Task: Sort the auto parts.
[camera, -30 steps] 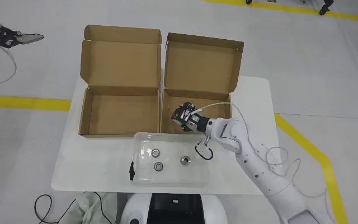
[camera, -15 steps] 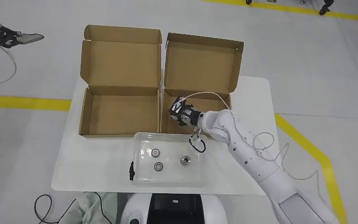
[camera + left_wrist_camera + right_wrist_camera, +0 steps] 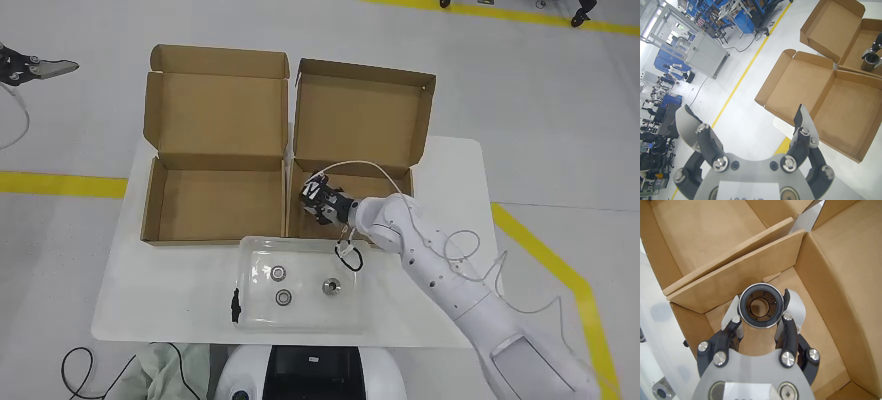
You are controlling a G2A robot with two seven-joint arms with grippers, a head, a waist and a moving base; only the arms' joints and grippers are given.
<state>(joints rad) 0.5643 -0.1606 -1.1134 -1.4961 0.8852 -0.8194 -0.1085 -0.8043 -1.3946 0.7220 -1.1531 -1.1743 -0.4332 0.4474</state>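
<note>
Step in hand: placing. Right pincer (image 3: 761,297) clamped on metal sleeve (image 3: 761,306), upright inside right box (image 3: 810,323), near the wall beside left box (image 3: 210,205). Whether it touches bottom, can't tell.
Next, likely: lower, release, go to tray (image 3: 300,248), three parts (image 3: 284,296) there.
Left pincer (image 3: 742,111) wide, empty, off desk (image 3: 440,200).

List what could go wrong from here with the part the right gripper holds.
The bearing hangs in the right gripper close to the right box's side wall; lowering it could clip that wall. Held upright, it may topple and roll if released. The arm's dangling cable might snag the clear tray.
</note>
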